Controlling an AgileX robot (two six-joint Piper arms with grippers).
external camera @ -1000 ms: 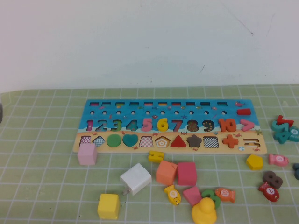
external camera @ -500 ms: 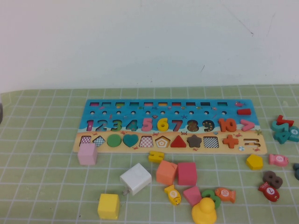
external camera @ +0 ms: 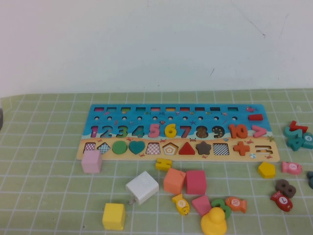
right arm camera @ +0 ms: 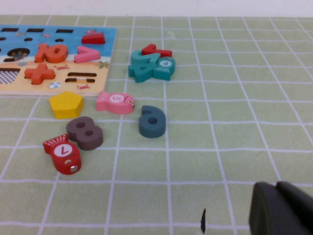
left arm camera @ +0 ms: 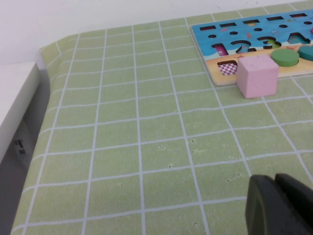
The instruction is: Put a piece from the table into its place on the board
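The board [external camera: 177, 115] lies across the middle of the mat, blue above and tan below. A small flat bright yellow numeral piece [external camera: 163, 164] lies on the mat just in front of the board's lower edge, beside the orange cube [external camera: 174, 180]. I cannot read its figure. The board's 6 place [external camera: 170, 130] shows yellow. Neither gripper shows in the high view. My left gripper [left arm camera: 275, 178] is shut and empty over bare mat, left of the board's left end [left arm camera: 215, 63]. My right gripper [right arm camera: 277, 186] is shut and empty over the mat, right of the board's right end [right arm camera: 29, 83].
A pink cube [external camera: 91, 161] sits against the board's left front corner. White [external camera: 142, 187], yellow [external camera: 113, 216] and red [external camera: 195, 181] cubes, fish pieces and a yellow duck [external camera: 213, 222] lie in front. A yellow pentagon [external camera: 266, 169], brown 8 [right arm camera: 84, 132], teal numerals [right arm camera: 149, 66] lie to the right.
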